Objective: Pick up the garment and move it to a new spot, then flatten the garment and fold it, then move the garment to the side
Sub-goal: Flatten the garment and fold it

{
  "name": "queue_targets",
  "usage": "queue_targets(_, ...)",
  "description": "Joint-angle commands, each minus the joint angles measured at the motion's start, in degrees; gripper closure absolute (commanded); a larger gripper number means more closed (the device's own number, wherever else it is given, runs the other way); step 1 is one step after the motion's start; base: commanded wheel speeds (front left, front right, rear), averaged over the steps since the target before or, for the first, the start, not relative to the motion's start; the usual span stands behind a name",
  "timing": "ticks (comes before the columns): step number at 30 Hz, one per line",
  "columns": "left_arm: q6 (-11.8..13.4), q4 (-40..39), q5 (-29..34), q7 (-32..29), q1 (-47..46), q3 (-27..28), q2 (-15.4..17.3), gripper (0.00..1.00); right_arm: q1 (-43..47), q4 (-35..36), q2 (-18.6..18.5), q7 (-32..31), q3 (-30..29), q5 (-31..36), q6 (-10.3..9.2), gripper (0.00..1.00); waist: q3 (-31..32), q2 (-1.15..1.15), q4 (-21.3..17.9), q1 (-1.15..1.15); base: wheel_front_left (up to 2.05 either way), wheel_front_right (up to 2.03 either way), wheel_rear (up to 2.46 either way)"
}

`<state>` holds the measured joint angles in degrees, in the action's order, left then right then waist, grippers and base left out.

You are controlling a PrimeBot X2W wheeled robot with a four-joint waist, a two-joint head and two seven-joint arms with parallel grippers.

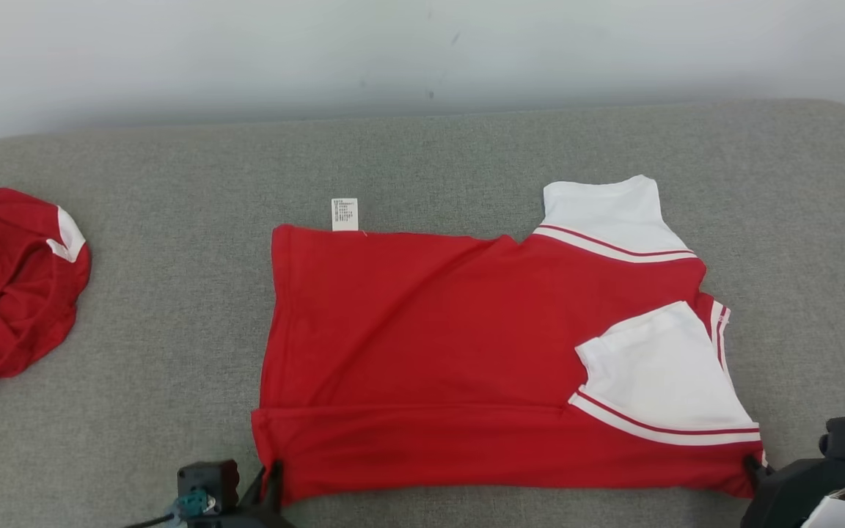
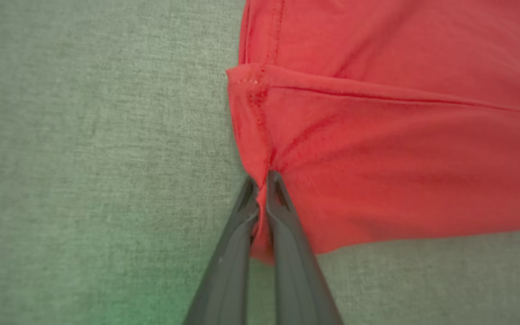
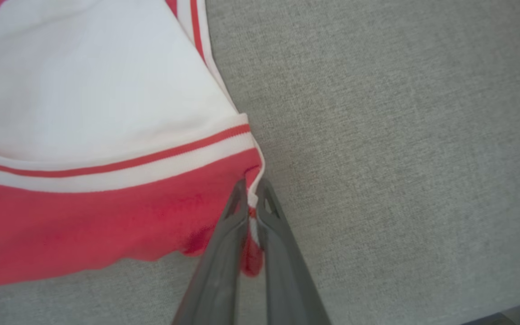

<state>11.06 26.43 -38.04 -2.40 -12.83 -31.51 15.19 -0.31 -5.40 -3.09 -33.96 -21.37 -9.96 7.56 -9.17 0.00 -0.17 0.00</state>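
Nearest, the left hand [image 1: 273, 469] is clamped tight on the near-left corner of the red garment [image 1: 430, 330]. The right hand [image 1: 751, 463] is likewise closed on its near-right corner. The garment lies spread between them on the grey table [image 1: 173, 352], with its white sleeves to the right. A label [image 1: 344, 214] sticks out at its far edge. Bare table lies beyond and to both sides. A second red garment [image 1: 4, 293] is bunched well apart at the left edge.

My garment [image 1: 430, 330]: red tee w/ white sleeves, red-white stripe trim. Lies spread mostly flat, centre-right on grey fabric surface [image 1: 466, 147] in front of me, hem to my left. Near sleeve [image 1: 657, 374] folded in over body; far sleeve [image 1: 606, 209] sticks out. Near long edge doubled over. White label [image 1: 344, 214] at far edge.
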Motion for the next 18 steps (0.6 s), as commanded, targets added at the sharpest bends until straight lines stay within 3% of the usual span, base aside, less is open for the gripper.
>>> queue_targets(1, 0.47, 1.16, -0.80, -3.29, 5.40, -1.81, 0.09, 1.00, 0.82, 0.77, -0.33, -0.18, -1.01, 0.62, -0.12, 1.00, 0.25, 0.00, -0.02, 0.00, 0.00, 0.00, 0.00)
queue_targets(11, 3.85, -7.65, -2.75, -7.03, 11.81, -1.73, 2.19, 1.00, 3.45, 3.64, -0.02, -1.79, -3.09, 1.12, -0.12, 1.00, 1.68, 0.00, -0.06, 0.00, 0.00, 0.00, 0.00)
queue_targets(12, 4.23, -8.55, -2.93, -6.74, 12.01, -1.46, 2.13, 1.00, 3.62, 3.89, 0.01, -1.78, -2.80, 0.94, -0.12, 0.81, 1.80, 0.00, -0.04, 0.00, 0.00, 0.00, 0.00)
queue_targets(13, 4.47, -9.31, -2.99, -6.32, 12.08, -1.18, 2.15, 0.46, 3.73, 3.98, 0.03, -1.69, -2.85, 0.61, -0.12, 0.00, 1.90, 0.00, -0.02, 0.00, 0.00, 0.00, 0.00)
queue_targets(14, 4.90, -9.76, -2.87, -5.92, 11.98, -0.92, 2.24, 0.00, 3.83, 4.09, 0.07, -1.27, -2.62, 0.49, -0.12, 0.00, 2.12, 0.00, 0.01, 0.00, 0.00, 0.00, 0.00)
queue_targets(18, 5.82, -11.34, -2.84, -6.31, 11.82, -0.26, 3.28, 0.00, 3.63, 5.01, 0.16, -0.91, -2.49, 0.38, -0.12, 0.00, 2.84, 0.00, -0.09, 0.00, 0.00, 0.00, 0.00)
